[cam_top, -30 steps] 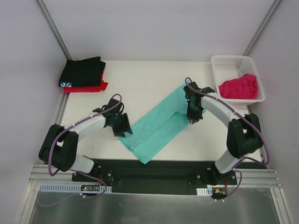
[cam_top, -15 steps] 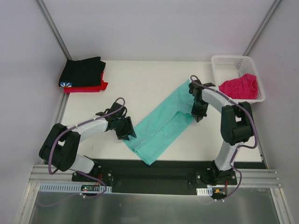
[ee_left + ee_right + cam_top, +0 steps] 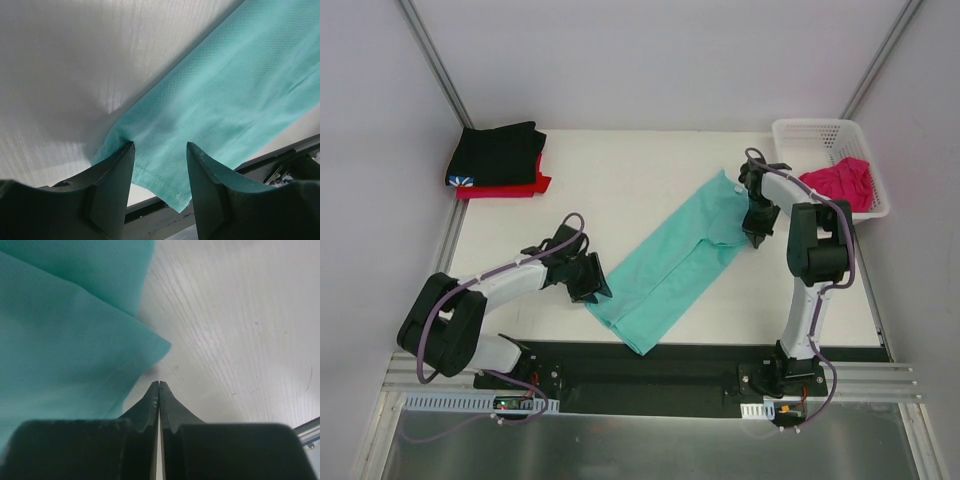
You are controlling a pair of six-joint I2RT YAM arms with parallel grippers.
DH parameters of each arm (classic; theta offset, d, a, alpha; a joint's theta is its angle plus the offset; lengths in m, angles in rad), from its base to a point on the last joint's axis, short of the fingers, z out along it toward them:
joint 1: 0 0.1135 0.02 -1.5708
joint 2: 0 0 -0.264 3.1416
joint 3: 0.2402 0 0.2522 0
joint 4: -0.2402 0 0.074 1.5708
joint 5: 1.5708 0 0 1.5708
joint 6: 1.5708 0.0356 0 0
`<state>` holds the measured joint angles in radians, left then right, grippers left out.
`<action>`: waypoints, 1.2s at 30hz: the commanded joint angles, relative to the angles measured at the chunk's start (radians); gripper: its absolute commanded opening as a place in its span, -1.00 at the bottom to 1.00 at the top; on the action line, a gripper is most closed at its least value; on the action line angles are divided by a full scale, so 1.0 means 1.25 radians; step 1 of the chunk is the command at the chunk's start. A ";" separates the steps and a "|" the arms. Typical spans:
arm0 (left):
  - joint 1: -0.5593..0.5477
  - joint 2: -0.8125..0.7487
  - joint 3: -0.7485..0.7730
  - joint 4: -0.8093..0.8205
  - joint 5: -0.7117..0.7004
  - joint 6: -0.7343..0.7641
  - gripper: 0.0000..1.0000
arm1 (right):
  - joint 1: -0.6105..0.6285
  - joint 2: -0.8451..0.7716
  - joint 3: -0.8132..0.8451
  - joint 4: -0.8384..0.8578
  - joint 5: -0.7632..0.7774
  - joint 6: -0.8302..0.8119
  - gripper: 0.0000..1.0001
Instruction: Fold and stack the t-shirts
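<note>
The teal-green t-shirt (image 3: 670, 262) lies folded into a long strip, running diagonally across the table. My left gripper (image 3: 596, 286) is open at the strip's near left edge, and in the left wrist view (image 3: 160, 150) its fingers straddle the hem of the teal cloth (image 3: 225, 90). My right gripper (image 3: 753, 227) is shut and empty on the table by the strip's far right corner. In the right wrist view (image 3: 159, 385) the closed tips rest just beside the teal corner (image 3: 65, 330). The black t-shirt (image 3: 498, 152) lies folded on the red t-shirt (image 3: 510, 188) at the far left. The magenta-pink t-shirt (image 3: 835, 185) lies crumpled in the basket.
A white lattice basket (image 3: 817, 126) stands at the far right corner, just past my right arm. The white table (image 3: 620, 180) ends at a black base rail (image 3: 650, 365) in front. Grey walls and metal posts surround the table.
My right gripper has moved further away and to the right, off the shirt to its far right corner. My left gripper has slid slightly right onto the shirt's near edge.
</note>
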<state>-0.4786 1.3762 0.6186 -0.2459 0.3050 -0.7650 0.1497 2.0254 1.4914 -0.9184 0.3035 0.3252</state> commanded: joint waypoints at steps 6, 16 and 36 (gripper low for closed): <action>-0.009 -0.042 -0.054 -0.052 -0.007 -0.008 -0.07 | -0.001 0.103 0.155 -0.047 -0.021 -0.021 -0.98; -0.009 -0.134 -0.051 -0.093 0.008 -0.032 -0.09 | 0.019 0.170 0.273 -0.056 -0.064 -0.050 -0.97; -0.114 -0.043 0.034 -0.137 -0.065 -0.069 -0.15 | 0.045 0.310 0.514 -0.078 -0.199 -0.088 -0.98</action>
<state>-0.6044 1.2835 0.6353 -0.4000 0.2630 -0.8284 0.2028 2.3978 2.0911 -0.9997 0.0910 0.2337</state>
